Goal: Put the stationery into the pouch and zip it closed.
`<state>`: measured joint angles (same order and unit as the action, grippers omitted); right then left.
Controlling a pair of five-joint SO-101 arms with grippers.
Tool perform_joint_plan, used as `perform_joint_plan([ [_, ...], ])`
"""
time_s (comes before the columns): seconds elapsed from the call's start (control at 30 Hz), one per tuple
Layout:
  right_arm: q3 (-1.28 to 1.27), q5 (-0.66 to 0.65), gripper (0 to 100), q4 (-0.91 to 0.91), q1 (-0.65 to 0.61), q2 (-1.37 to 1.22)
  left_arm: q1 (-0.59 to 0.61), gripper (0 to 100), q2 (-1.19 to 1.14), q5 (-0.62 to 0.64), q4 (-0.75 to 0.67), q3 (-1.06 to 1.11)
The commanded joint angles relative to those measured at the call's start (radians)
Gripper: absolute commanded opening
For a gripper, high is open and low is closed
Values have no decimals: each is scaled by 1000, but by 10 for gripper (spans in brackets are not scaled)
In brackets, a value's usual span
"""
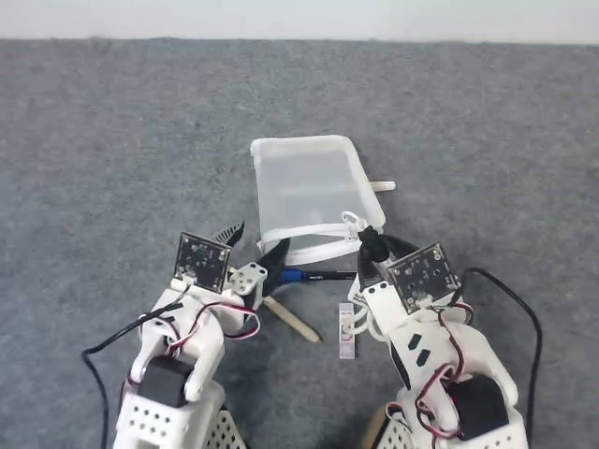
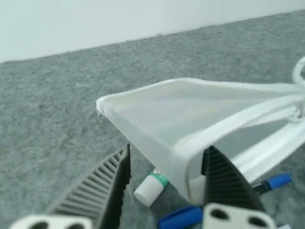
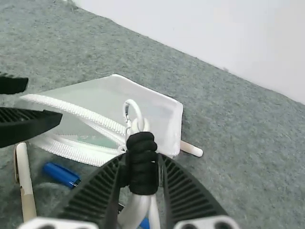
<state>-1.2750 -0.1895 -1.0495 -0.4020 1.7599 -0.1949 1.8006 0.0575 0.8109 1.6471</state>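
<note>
Translucent white pouch (image 1: 304,187), mouth gaping on near side, right claw (image 3: 141,164) clamped on black pull (image 3: 141,143), left claw (image 2: 169,152) spread apart.

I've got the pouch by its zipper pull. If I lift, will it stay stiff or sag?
Probably sags: the pouch looks like thin see-through fabric, and its mouth bows where the right jaws clamp the zipper pull. Likely light too, so a push may slide it across the carpet.
</note>
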Motion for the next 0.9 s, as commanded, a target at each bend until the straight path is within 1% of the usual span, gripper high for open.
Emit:
perform_joint_plan([
  [0.0,71,-23,7,2,-8,16,5,224,12,-14,46,-90],
  [0.2,69,-25,7,4,-8,16,5,224,11,-15,57,-110],
  [0.3,69,-26,7,4,-8,16,5,224,-54,-15,81,-165],
  [0.4,69,-26,7,4,-8,16,5,224,-207,-15,75,-242],
  [0.63,68,-26,7,4,-8,16,5,224,-634,-9,-12,-403],
  [0.73,68,-29,7,4,-8,16,23,224,-755,-9,-49,-446],
  [0.87,68,-29,7,4,-8,16,78,222,-833,-8,-104,-464],
])
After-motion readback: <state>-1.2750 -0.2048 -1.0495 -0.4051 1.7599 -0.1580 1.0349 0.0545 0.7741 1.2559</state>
